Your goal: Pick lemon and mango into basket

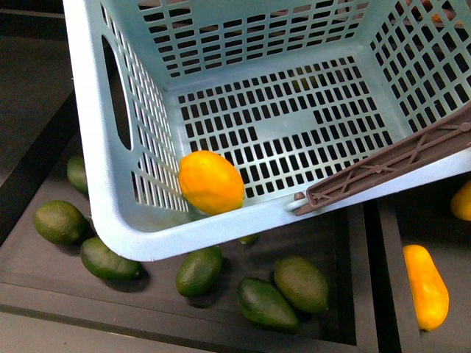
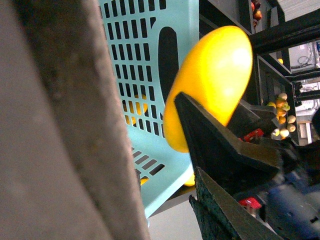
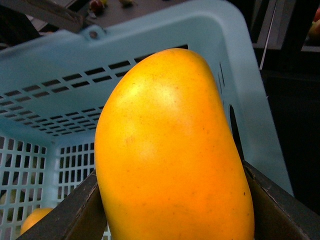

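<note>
Judging by its bulk between the jaws, the mango [image 3: 170, 135] would handle as a fairly heavy fruit, firm but easily bruised, with smooth skin that could slip. A hold across its broad middle, where the sides ran nearly parallel, looked safer than one near the tapering ends. The right gripper [image 3: 172, 212] had it just so: its dark jaws stood wide, clamped on the fruit's two flanks, with the rounded end sticking out beyond them. The fruit hung before the open mouth of the basket [image 3: 150, 40], not yet inside as far as I could tell. Its skin was orange-yellow, deeper orange low down and paler with a soft sheen toward the tip, faintly speckled and unbroken. The lemon [image 1: 211, 182] lay on the basket's slotted floor against the near wall. The left gripper [image 2: 227, 122] held no fruit; the bright yellow fruit [image 2: 212, 75] in its view by the handle slot was the mango in the right gripper.
</note>
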Available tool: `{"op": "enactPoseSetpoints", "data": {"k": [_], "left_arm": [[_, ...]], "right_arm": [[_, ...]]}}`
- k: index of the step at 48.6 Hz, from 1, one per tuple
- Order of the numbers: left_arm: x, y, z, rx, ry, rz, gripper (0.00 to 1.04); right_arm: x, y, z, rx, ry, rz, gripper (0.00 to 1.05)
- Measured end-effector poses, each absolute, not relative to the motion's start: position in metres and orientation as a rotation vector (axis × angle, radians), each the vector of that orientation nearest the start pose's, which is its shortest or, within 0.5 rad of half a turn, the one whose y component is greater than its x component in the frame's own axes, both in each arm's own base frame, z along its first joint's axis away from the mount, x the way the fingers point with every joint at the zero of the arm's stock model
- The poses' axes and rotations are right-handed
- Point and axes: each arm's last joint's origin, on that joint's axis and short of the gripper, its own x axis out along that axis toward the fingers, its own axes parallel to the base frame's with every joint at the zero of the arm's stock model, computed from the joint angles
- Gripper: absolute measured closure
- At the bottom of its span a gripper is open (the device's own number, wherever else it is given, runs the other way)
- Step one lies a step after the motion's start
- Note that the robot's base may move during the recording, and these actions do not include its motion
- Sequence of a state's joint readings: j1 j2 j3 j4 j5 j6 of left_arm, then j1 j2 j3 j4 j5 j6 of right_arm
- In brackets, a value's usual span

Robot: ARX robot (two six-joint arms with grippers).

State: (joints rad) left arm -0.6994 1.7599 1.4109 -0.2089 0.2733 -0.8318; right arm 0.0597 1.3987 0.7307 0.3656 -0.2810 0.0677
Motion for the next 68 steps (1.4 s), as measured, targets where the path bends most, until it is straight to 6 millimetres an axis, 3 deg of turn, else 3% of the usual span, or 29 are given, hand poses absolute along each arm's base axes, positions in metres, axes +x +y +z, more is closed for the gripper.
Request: {"op": "enactPoseSetpoints", "data": {"k": [5, 13, 23, 33, 42, 51, 66, 68], "left_arm": [[0.302, -0.264, 0.285, -0.621, 0.917, -0.648, 0.74], [0.302, -0.264, 0.285, -0.622, 0.917, -0.648, 0.74], [0.302, -0.264, 0.284, -0.623, 0.918, -0.645, 0.74], [0.303, -0.264, 0.284, -0.624, 0.914, -0.637, 0.74], [0.302, -0.264, 0.284, -0.624, 0.919, -0.645, 0.74], [0.302, -0.265, 0.284, -0.625, 0.923, -0.653, 0.74], [0.302, -0.264, 0.284, -0.621, 0.914, -0.639, 0.74], [0.302, -0.264, 0.284, -0.621, 0.915, -0.641, 0.74]], "right_arm": [[0.299, 0.028, 0.223, 0.103, 0.342, 0.332, 0.38], [0.302, 0.024, 0.223, 0.135, 0.346, 0.324, 0.07], [0.297, 0.009, 0.228, 0.209, 0.334, 0.272, 0.09], [0.26, -0.024, 0.231, 0.33, 0.27, 0.033, 0.09], [0.257, -0.026, 0.234, 0.348, 0.253, 0.02, 0.09], [0.237, -0.02, 0.219, 0.103, 0.023, -0.005, 0.35], [0.185, -0.001, 0.191, 0.01, 0.007, 0.003, 1.02], [0.18, -0.001, 0.188, 0.005, 0.009, 0.0, 1.03]]}}
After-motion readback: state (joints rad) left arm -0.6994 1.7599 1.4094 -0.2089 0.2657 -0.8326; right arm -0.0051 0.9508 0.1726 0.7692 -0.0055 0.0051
